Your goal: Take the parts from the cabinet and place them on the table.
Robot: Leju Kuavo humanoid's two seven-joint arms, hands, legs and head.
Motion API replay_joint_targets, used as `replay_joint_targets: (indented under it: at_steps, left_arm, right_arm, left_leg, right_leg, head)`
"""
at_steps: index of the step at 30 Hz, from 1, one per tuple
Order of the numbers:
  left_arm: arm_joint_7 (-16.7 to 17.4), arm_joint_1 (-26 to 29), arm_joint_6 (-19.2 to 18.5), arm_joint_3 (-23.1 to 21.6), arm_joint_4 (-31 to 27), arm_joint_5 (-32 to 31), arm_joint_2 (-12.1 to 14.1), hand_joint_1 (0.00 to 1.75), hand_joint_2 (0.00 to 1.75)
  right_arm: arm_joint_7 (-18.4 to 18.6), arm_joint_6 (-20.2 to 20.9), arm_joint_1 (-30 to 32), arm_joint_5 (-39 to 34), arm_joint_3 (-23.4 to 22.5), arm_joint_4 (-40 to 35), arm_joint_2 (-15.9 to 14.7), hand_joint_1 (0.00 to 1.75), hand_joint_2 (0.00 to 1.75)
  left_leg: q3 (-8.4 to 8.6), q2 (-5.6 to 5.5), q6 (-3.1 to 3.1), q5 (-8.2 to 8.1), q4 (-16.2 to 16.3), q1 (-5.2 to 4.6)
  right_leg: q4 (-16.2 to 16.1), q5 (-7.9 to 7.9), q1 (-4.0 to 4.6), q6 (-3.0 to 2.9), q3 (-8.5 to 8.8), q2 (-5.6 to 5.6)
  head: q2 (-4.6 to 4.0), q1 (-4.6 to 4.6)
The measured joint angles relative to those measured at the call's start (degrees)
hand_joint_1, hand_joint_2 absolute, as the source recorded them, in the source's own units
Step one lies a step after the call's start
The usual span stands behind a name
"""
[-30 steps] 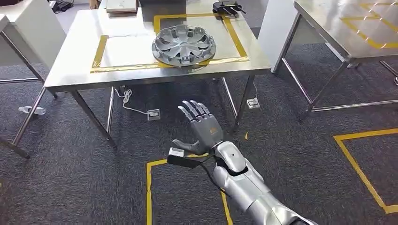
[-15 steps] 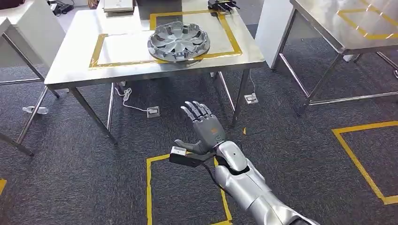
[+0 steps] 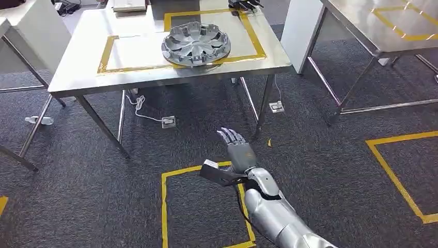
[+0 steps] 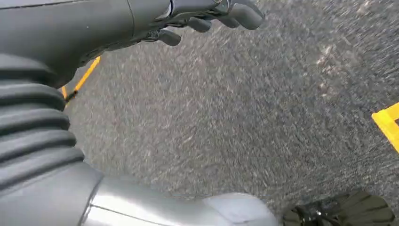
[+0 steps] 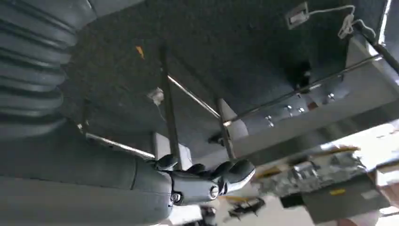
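Note:
A silver wheel cover (image 3: 195, 44) lies on the steel table (image 3: 82, 67), partly inside a yellow taped rectangle. My right hand (image 3: 238, 150) hangs over the carpet in front of the table, well below its top. Its fingers are stretched out, and it holds nothing. In the right wrist view the same hand (image 5: 207, 181) points toward the table's legs, with the wheel cover (image 5: 306, 176) blurred beyond. In the left wrist view my left hand (image 4: 211, 16) hangs above grey carpet with loosely bent fingers and nothing in it.
A second steel table (image 3: 361, 26) stands to the right, past a white pillar (image 3: 297, 31). A black device (image 3: 243, 4) sits at the first table's far edge. Floor sockets (image 3: 168, 122) with a white cable lie under it. Yellow tape (image 3: 164, 206) marks squares on the carpet.
My right hand has dropped and drawn back toward my body, turning more edge-on. The whole view has shifted a little, so the table sits higher in the picture.

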Motion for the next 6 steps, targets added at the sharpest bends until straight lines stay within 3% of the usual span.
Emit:
replay_joint_targets:
  at_steps: [1, 6]
  left_arm:
    - [0.0, 0.3, -0.4, -0.8, -0.2, 1.3, 0.1, 0.0, 0.0]
    - [0.3, 1.5, -2.3, -4.8, -1.1, 8.4, 0.8, 0.0, 0.0]
  right_arm:
    - [0.4, 0.2, 0.7, -1.1, -0.4, 0.3, -0.1, 0.0, 0.0]
    - [2.7, 1.8, 3.8, -6.8, -2.4, 1.6, -1.0, 0.0, 0.0]
  left_leg:
    - [-0.01, 0.0, 0.01, -0.01, 0.0, 0.0]
    - [-0.02, 0.0, 0.05, -0.03, 0.0, -0.01]
  right_leg:
    - [0.0, 0.0, -0.02, 0.0, -0.01, 0.0]
    - [0.0, 0.0, -0.05, 0.01, -0.01, 0.0]
  head:
    - [0.0, 0.02]
    - [0.0, 0.0]
